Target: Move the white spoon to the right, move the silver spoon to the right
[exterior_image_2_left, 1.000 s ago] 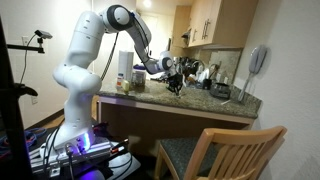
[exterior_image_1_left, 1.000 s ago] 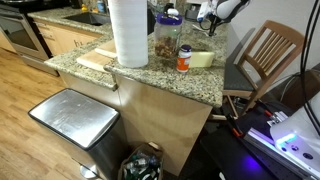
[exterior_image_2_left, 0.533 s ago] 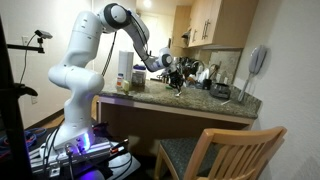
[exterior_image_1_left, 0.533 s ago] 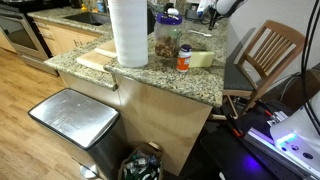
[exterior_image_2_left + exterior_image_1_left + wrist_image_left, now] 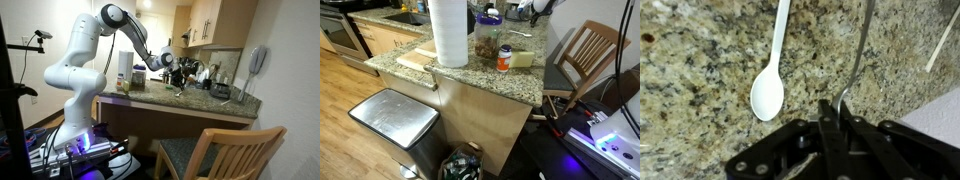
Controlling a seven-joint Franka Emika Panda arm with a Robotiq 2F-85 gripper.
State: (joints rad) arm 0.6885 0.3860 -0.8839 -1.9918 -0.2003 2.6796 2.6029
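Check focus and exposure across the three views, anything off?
Wrist view: white spoon and granite counter sharp, end effector dark and soft, silver spoon low-contrast. In an exterior view the paper towel roll is blown out; in an exterior view, dim with purple glow.

White jointed arm (image 5: 80, 45), black hand (image 5: 836, 108)

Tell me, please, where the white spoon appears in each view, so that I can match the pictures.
Wrist view: the white spoon lies left of centre, bowl towards the bottom of the picture, on the granite countertop.
Exterior view: small, behind the jar on the granite countertop.
Exterior view: not discernible on the granite countertop.
Shared landmark: the granite countertop.
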